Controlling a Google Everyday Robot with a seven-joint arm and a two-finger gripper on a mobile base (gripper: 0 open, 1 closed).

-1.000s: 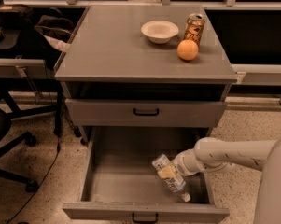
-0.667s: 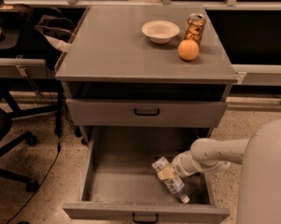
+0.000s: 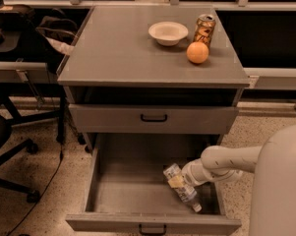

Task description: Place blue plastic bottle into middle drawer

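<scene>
Clear bluish plastic, light and slick: the bottle (image 3: pixel 182 189) lies slanted in the open middle drawer (image 3: pixel 113 222), cap toward five o'clock. My gripper (image 3: pixel 190 174) meets its upper half from three o'clock; whether it grips, I cannot tell. The labelled middle looks the firmest hold.

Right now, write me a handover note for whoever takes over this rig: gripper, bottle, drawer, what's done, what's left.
The gripper is down inside the open middle drawer, reaching in from the right, at the blue plastic bottle.
The bottle is low in the drawer's right front part, slanted, with its white cap toward the front. Whether it rests on the drawer floor cannot be told.
Done: the drawer is pulled out and the bottle is inside it.
Left, probably: make sure the bottle is released, then withdraw the gripper from the drawer.
</scene>
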